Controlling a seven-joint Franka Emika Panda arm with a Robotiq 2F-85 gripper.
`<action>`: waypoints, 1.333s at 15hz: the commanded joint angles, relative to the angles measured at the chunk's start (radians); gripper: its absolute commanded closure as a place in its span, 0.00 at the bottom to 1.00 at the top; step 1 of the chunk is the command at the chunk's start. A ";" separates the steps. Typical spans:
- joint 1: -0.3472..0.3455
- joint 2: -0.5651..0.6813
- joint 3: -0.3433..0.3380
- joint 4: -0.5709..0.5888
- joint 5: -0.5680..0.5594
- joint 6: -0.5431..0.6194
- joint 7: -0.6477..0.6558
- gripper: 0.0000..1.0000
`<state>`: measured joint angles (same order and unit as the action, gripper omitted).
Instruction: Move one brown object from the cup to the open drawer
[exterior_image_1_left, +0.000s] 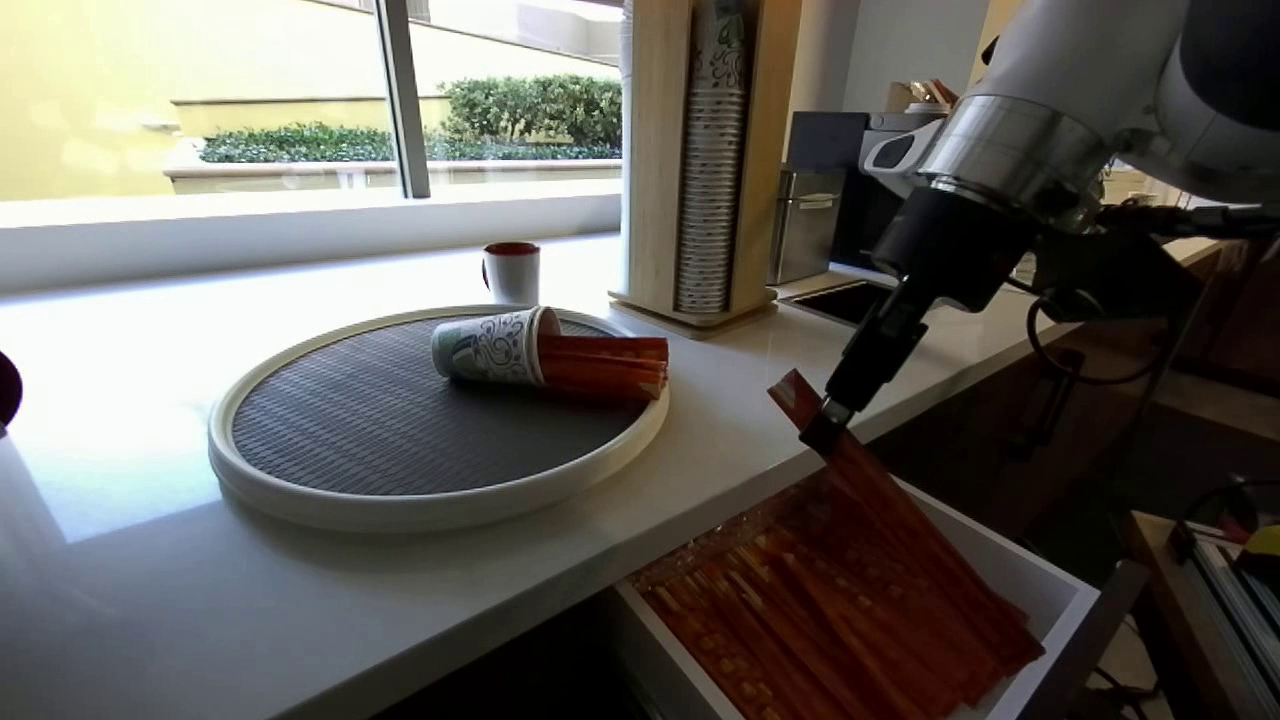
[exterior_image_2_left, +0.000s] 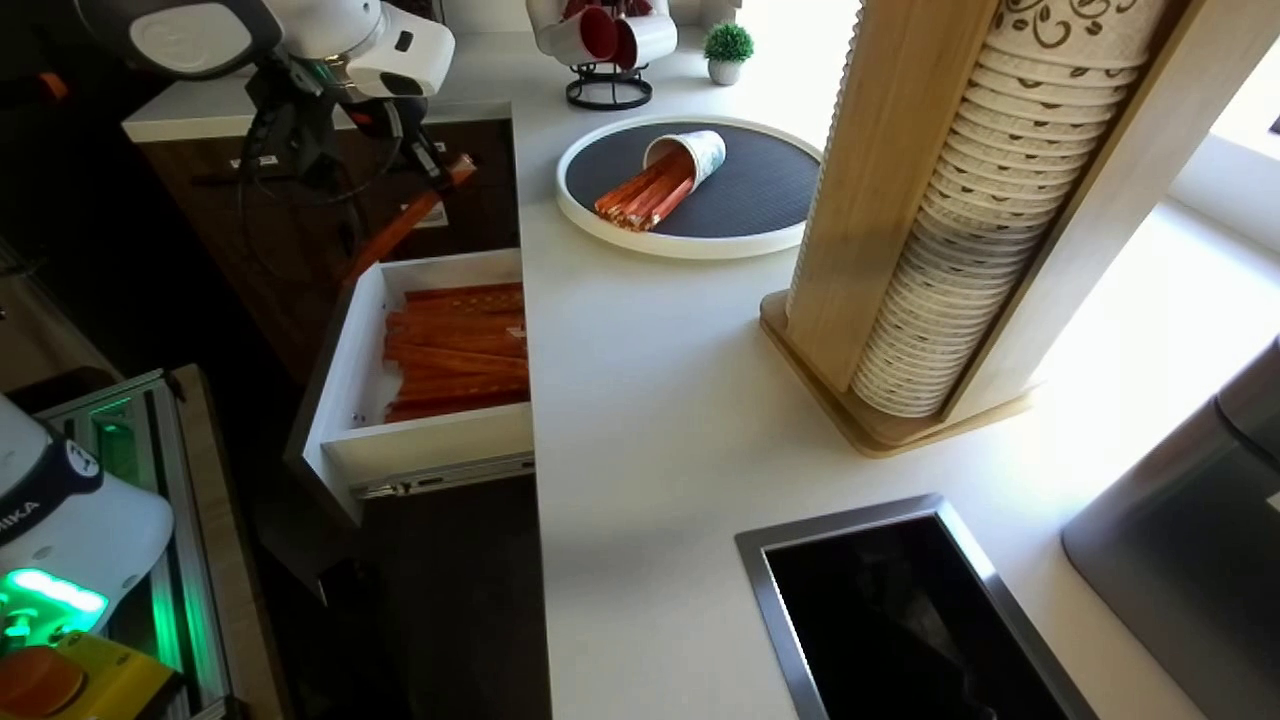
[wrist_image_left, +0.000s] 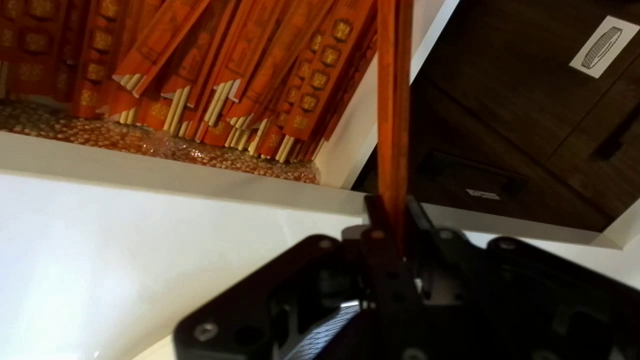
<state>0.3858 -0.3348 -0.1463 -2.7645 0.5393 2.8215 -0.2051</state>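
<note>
My gripper (exterior_image_1_left: 826, 428) is shut on a brown object (exterior_image_1_left: 890, 510), a long flat reddish-brown stick, near its upper end. In the wrist view the stick (wrist_image_left: 393, 110) runs away from the fingertips (wrist_image_left: 392, 212). It slants down beside the side wall of the open drawer (exterior_image_2_left: 430, 452). In an exterior view its lower end (exterior_image_2_left: 375, 250) is near the drawer's far front corner. The drawer, also in the wrist view (wrist_image_left: 352, 132), holds many similar sticks. The white patterned cup (exterior_image_1_left: 488, 348) lies on its side with several sticks (exterior_image_1_left: 605, 368) protruding; it also shows here (exterior_image_2_left: 708, 152).
The round grey tray (exterior_image_1_left: 440, 512) with a pale rim bears the cup on the white counter (exterior_image_2_left: 640, 400). A wooden cup dispenser (exterior_image_2_left: 875, 220), a white-and-red mug (exterior_image_1_left: 515, 275), a mug rack (exterior_image_2_left: 608, 88), a small plant (exterior_image_2_left: 728, 50) and a dark framed inset (exterior_image_2_left: 900, 610) are around.
</note>
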 joint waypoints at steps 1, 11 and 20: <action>-0.018 0.038 0.010 0.000 0.005 0.008 0.031 0.97; -0.166 0.254 0.128 0.000 -0.012 0.237 0.203 0.97; -0.149 0.381 0.130 0.006 -0.036 0.262 0.338 0.97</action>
<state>0.2315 0.0051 -0.0188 -2.7581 0.5201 3.0521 0.0767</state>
